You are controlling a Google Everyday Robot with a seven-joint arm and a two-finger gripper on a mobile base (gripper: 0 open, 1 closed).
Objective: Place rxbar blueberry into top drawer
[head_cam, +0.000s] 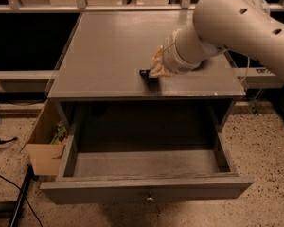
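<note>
One gripper [156, 68] (arm [227, 27] angled down) at rxbar blueberry [145, 73].

A single camera looks down from above and in front of the grey cabinet [109, 51], facing it at a steep slant. The flat top fills the upper middle of the frame and the pulled-out top drawer [146, 187] spans the lower half, its inside open to view. The view is close: the arm [236, 22] enters from the upper right corner, cropped by the edge, and the gripper [155, 70] sits just right of centre, low over the front part of the top. A cardboard box [45, 157] at lower left and speckled floor [265, 145] at right border the frame.
</note>
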